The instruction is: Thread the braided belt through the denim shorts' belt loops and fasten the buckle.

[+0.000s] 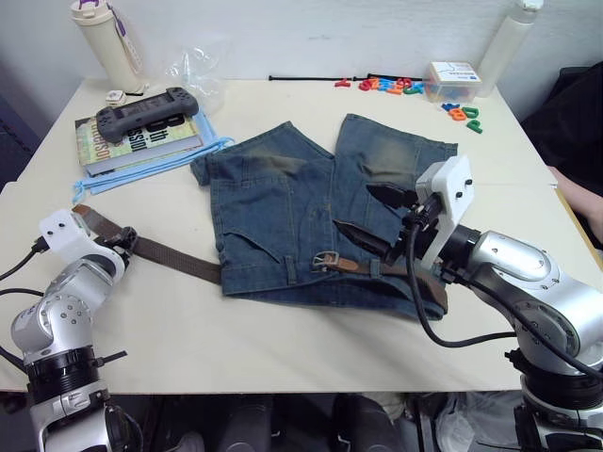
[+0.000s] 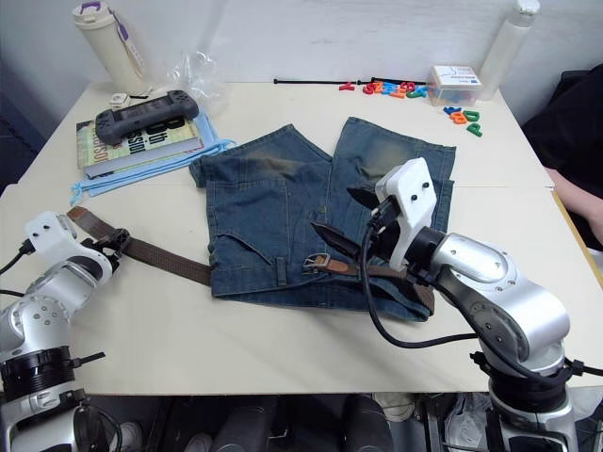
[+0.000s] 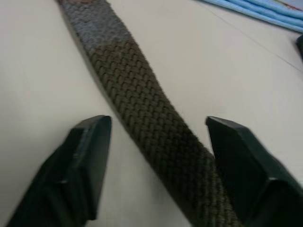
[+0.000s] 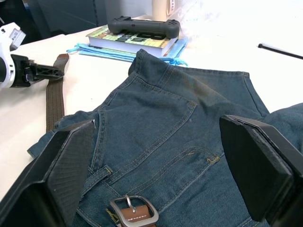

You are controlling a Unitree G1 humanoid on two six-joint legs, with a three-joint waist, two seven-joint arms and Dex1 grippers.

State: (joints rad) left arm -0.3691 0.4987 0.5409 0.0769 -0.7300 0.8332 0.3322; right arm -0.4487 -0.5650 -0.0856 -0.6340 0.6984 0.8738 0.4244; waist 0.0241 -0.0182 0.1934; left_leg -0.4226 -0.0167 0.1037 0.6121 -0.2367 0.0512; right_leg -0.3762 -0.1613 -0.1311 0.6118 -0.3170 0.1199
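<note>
The left gripper [image 3: 156, 161] is spread wide, its fingers straddling the braided belt [image 1: 174, 256] without pinching it; the strap's long axis runs from there toward the denim shorts [image 1: 283, 217], entering the waistband. The right gripper [image 4: 156, 165], also spread, hovers well above the buckle [image 1: 327, 261], which lies on the waistband nearest that arm. The belt loops [image 1: 290, 270] look partly threaded. The book's [image 1: 141, 139] cover lettering is too obscured to read.
</note>
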